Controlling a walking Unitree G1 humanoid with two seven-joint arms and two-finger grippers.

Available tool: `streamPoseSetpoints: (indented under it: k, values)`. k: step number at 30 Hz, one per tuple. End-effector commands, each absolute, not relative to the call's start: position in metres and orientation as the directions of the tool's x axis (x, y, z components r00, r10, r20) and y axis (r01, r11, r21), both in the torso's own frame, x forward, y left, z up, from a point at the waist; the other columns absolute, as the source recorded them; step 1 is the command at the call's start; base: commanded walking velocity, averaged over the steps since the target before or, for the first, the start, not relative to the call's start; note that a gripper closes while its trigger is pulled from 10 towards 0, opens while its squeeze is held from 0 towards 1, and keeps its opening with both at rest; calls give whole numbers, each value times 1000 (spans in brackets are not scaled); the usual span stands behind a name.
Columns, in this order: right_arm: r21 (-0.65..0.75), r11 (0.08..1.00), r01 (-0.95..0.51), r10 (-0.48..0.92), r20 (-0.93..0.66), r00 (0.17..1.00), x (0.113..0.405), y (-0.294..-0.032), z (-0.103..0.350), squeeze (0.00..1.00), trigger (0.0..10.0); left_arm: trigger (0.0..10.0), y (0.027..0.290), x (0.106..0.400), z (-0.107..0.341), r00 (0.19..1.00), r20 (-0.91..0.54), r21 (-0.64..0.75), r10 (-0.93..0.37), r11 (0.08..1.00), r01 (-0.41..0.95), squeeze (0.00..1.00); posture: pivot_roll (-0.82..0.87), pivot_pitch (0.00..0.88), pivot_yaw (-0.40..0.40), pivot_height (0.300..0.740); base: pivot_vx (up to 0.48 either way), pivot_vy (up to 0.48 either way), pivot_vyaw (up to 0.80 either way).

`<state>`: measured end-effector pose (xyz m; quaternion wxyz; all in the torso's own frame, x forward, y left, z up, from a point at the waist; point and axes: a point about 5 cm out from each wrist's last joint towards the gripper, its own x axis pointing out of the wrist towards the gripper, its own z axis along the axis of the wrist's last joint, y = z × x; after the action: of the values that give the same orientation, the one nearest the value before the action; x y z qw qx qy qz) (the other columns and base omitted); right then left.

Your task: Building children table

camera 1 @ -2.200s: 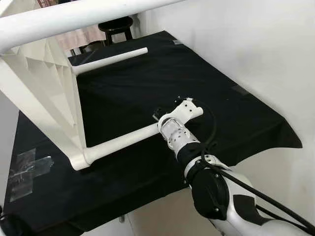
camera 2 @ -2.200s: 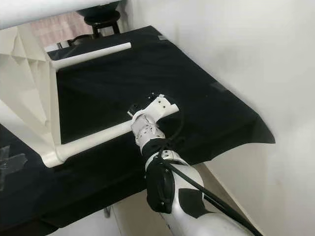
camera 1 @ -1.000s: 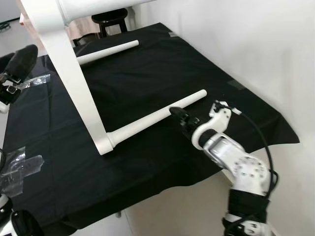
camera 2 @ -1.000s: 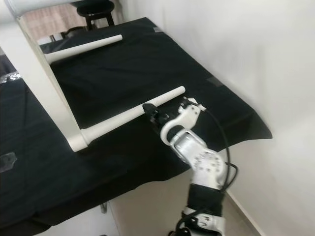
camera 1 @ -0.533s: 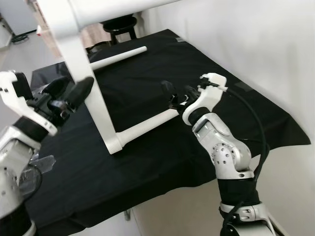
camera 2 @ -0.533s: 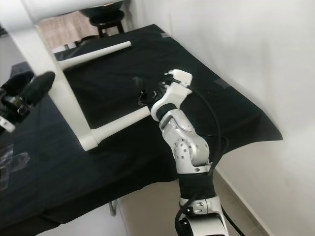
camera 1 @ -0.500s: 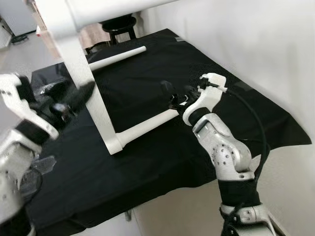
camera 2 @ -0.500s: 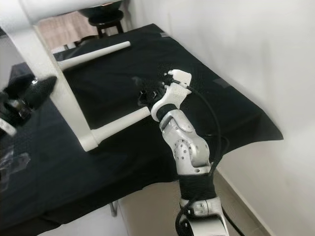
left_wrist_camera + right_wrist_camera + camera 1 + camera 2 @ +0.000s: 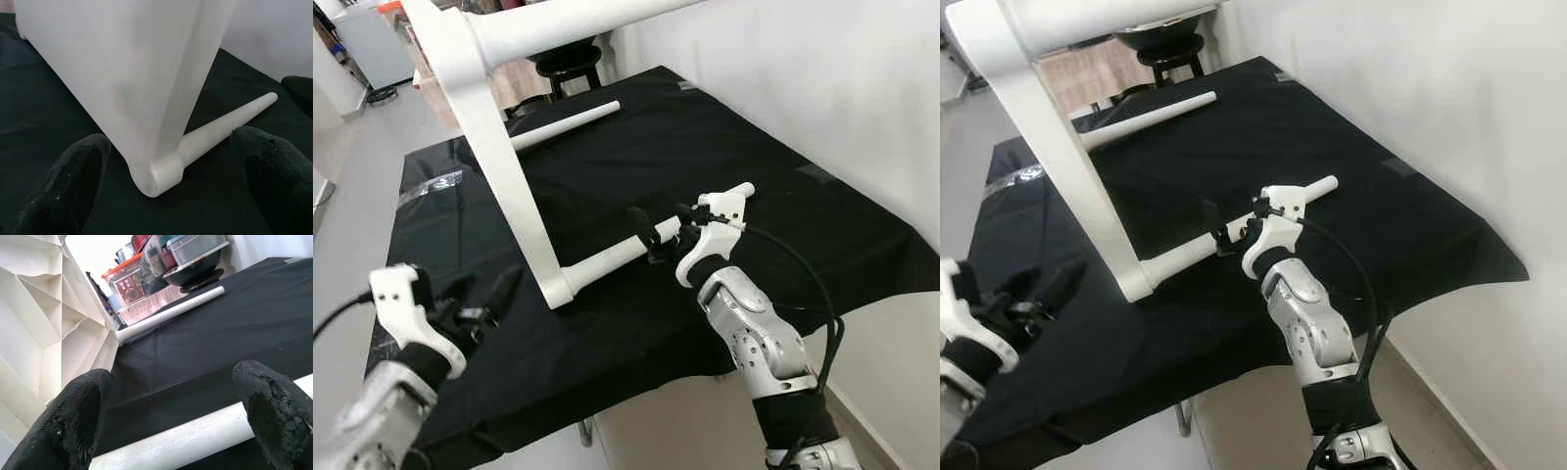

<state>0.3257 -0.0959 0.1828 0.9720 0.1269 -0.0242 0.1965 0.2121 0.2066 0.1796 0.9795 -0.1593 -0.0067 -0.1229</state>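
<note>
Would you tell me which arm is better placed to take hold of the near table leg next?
The right, I think. The right gripper is open with its fingers above the near table leg. The left gripper, also open, sits away from the leg, near the tabletop's corner.

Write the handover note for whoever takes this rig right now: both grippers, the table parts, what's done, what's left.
Right gripper: open, fingers above the near leg, not clamped.
Left gripper: open, low by the tabletop's corner, holding nothing.
White tabletop stands on edge on the black cloth; near leg and far leg stick out from it towards the wall.
Done: at least three legs appear fitted.
Left: tightness cannot be judged; table still needs setting upright.
</note>
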Motion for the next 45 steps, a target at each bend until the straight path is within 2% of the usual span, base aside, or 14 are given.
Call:
streamPoseSetpoints:
  k: [1, 8, 13, 18, 25, 27, 34, 41, 45]
  values:
    - [228, 893, -389, 376, 99, 921, 327, -98, 179, 0, 10000, 10000, 201, 208, 179, 969, 53, -282, -241, 927, 246, 0, 20, 79, 159, 740, 0, -251, 0]
    - [193, 896, -400, 385, 113, 916, 331, -104, 180, 0, 10000, 10000, 181, 208, 175, 959, 71, -316, -274, 906, 282, 0, 10, 81, 133, 740, 0, -409, 0]
    - [156, 897, -413, 397, 121, 910, 332, -103, 179, 0, 10000, 10000, 177, 213, 172, 965, 74, -315, -253, 912, 264, 0, 3, 81, 127, 740, 0, -472, 0]
    - [119, 909, -400, 388, 115, 915, 334, -105, 176, 0, 10000, 10000, 183, 221, 165, 987, 62, -251, -148, 955, 159, 0, -5, 85, 123, 740, 0, 0, 0]
    - [34, 910, -412, 408, 99, 908, 331, -107, 172, 0, 10000, 10000, 185, 220, 164, 987, 82, -147, -136, 978, 147, 0, -10, 83, 128, 740, 0, 0, 0]
    - [1, 882, -472, 469, 105, 877, 328, -102, 172, 0, 10000, 10000, 185, 223, 164, 987, 86, -128, -138, 981, 149, 0, -7, 91, 126, 740, 0, 0, 800]
    - [13, 863, -504, 501, 88, 861, 330, -98, 167, 0, 10000, 10000, 185, 232, 161, 987, 102, -191, -122, 972, 140, 0, -6, 78, 114, 740, 0, 0, 800]
    - [38, 872, -488, 484, 82, 871, 334, -101, 166, 0, 10000, 10000, 182, 239, 161, 985, 111, -189, -135, 970, 154, 0, -12, 82, 96, 740, 0, 0, 685]
    - [73, 879, -471, 465, 81, 881, 338, -109, 167, 0, 10000, 10000, 176, 243, 163, 978, 126, -166, -163, 969, 183, 0, -21, 86, 72, 740, 0, 0, 0]
